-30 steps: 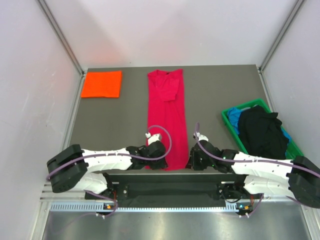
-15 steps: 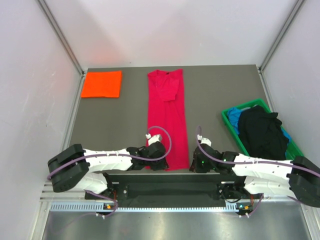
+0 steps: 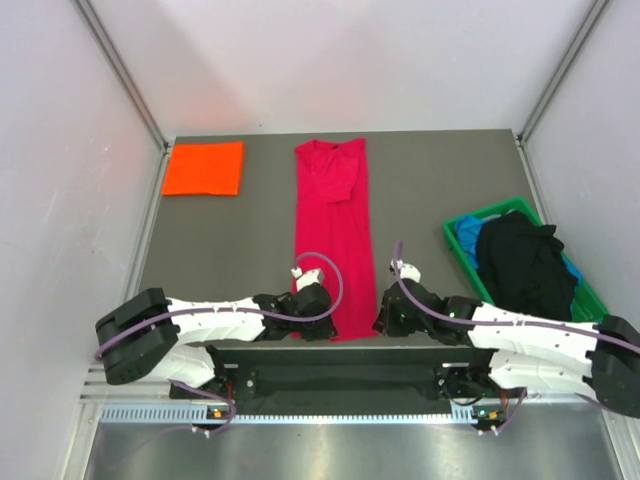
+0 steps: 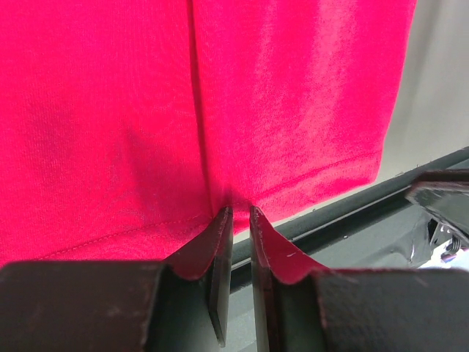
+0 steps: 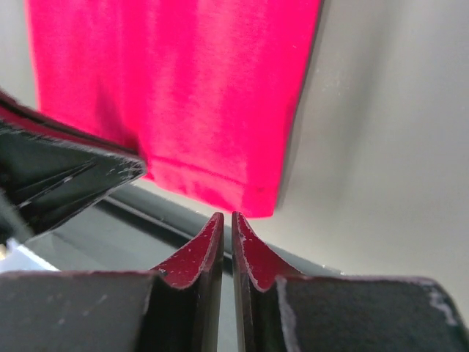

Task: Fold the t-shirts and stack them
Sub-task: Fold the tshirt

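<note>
**A:** Where does the crimson t-shirt (image 3: 335, 230) lie from the arms?

**B:** Flat on the counter (image 3: 240, 240) as a narrow strip. Its long axis runs straight away from the bases, collar at the far end and hem at the near edge, right between the two arms.

**A:** Which one has it?

**B:** The left gripper (image 4: 236, 213) looks nearly shut at the hem but not holding it, with the cloth flat under its tips. The right gripper (image 5: 226, 216) is pinched closed on nothing. The hem's right corner sits just ahead of its tips, not touching.

**A:** So the fold hangs on that corner?

**B:** I'd say so. The right needs to part its jaws and take the corner. Once the left grips the hem too, both can carry the hem along the strip's length toward the collar.
</note>
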Motion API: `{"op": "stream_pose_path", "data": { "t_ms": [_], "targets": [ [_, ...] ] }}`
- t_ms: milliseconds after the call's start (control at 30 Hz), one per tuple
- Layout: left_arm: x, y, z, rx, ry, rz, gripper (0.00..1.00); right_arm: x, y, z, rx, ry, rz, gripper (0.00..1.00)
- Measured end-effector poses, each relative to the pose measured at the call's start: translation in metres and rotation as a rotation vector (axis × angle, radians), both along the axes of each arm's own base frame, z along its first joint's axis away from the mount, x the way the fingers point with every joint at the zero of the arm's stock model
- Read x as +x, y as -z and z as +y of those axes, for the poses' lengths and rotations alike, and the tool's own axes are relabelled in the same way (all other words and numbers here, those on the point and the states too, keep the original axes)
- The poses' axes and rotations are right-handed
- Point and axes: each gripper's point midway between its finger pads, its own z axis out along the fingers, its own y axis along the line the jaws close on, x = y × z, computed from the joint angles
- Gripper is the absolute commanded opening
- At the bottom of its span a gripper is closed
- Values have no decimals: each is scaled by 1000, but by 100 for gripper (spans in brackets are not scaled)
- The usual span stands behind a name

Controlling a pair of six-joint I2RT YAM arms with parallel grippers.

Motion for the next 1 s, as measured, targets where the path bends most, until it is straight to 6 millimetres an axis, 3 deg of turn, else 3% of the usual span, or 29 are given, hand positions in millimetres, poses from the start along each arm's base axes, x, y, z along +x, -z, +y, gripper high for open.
{"op": "stream_pose_path", "data": {
  "t_ms": [267, 400, 533, 633, 733, 900, 1000],
  "targets": [
    [-2, 1, -3, -4, 6, 1, 21, -1, 38, -3, -94, -16, 53, 8],
    [-3, 1, -3, -5, 6, 2, 21, -1, 37, -2, -86, -18, 48, 9],
    [-4, 1, -3, -1, 6, 1, 23, -3, 34, -13, -115, -8, 44, 11],
    [-4, -3, -2, 7, 10, 1, 29, -4, 27, -20, -134, -2, 40, 15],
    [-2, -18, -4, -2, 17, -15, 31, 0, 9, -15, -111, 3, 19, 16],
    [15, -75, -11, -65, 21, -123, 31, 9, -18, -1, -49, 6, -21, 15],
    [29, -95, 3, -84, -7, -167, 26, 12, -23, 4, -52, -3, -22, 14]
  ]
}}
